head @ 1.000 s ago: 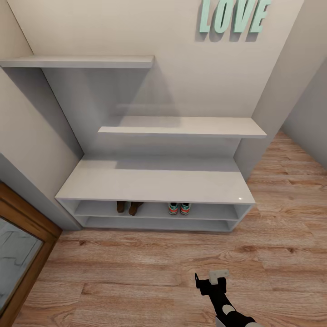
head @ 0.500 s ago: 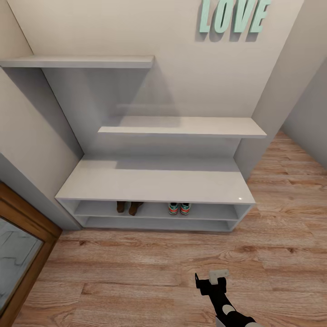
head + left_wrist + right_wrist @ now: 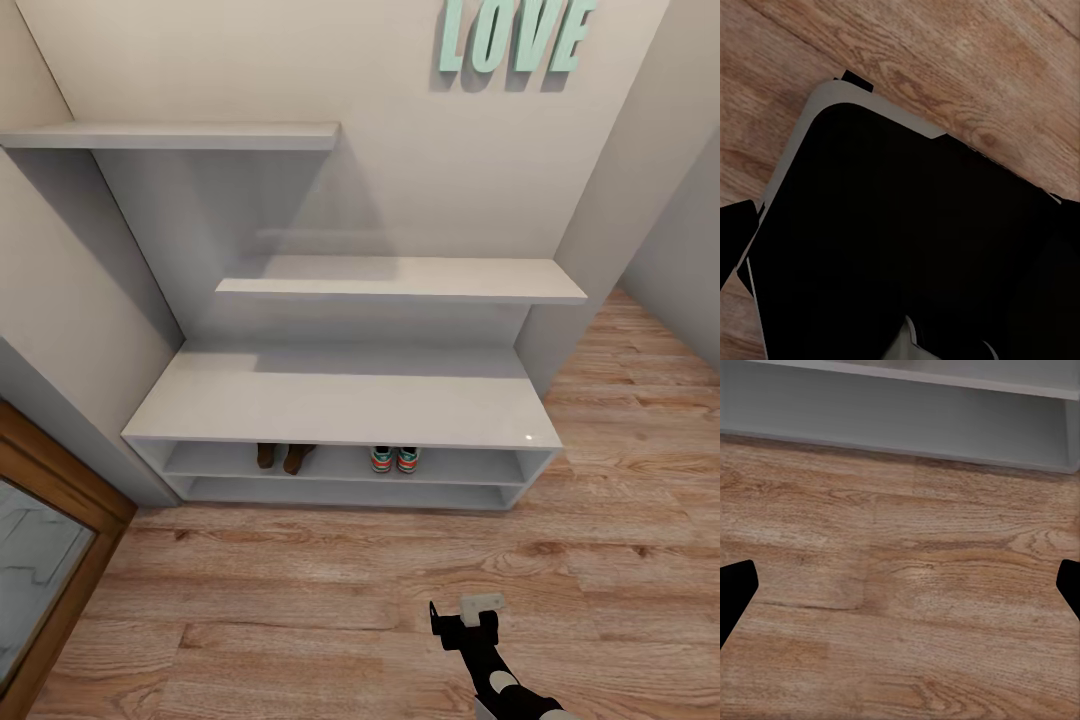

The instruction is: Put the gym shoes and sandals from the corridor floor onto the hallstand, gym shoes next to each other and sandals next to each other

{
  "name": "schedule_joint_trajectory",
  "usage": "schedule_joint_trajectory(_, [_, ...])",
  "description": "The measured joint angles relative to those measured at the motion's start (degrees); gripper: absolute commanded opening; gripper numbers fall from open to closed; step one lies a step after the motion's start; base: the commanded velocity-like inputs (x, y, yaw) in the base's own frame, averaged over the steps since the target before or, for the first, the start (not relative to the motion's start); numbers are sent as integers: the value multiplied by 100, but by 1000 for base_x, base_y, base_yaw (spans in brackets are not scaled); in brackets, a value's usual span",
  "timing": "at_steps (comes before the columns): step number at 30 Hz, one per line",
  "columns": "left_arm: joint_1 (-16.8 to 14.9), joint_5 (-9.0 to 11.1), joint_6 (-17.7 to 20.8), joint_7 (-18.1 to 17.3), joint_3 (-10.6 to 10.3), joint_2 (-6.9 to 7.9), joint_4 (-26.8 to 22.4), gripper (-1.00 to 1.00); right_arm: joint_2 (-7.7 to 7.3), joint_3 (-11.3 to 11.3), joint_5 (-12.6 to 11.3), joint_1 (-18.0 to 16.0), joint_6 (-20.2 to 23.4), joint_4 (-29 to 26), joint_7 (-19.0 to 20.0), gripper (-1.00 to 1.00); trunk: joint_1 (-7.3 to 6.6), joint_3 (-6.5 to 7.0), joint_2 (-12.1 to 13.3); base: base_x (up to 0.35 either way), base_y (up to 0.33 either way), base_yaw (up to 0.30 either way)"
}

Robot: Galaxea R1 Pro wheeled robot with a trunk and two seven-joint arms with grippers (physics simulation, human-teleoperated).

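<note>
The white shoe rack (image 3: 340, 405) stands against the wall. On its upper shelf sit the two brown sandals (image 3: 282, 457), side by side, and the two gym shoes (image 3: 394, 459), side by side too (only their heels show). The wood floor (image 3: 330, 590) in front is bare. The right gripper (image 3: 468, 620) hangs low over the floor, its fingers spread wide and holding nothing. I cannot tell about the left gripper.

The hallstand (image 3: 340, 405) is a low, wide white unit with a flat top and two long open shelves, standing against the wall on the wood-plank corridor floor (image 3: 330, 590); on its upper shelf the two dark brown sandals (image 3: 283, 457) sit side by side left of centre; the two gym shoes (image 3: 394, 459), green-soled with red-orange heels, sit together to their right, heels outward.
</note>
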Motion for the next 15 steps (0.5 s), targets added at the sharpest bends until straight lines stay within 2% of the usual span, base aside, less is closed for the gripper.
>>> schedule_joint_trajectory(15, [0,0,0,0,0,0,0,100,0,-2,0,0,0,0,0,100,0,0,0,0,0,0])
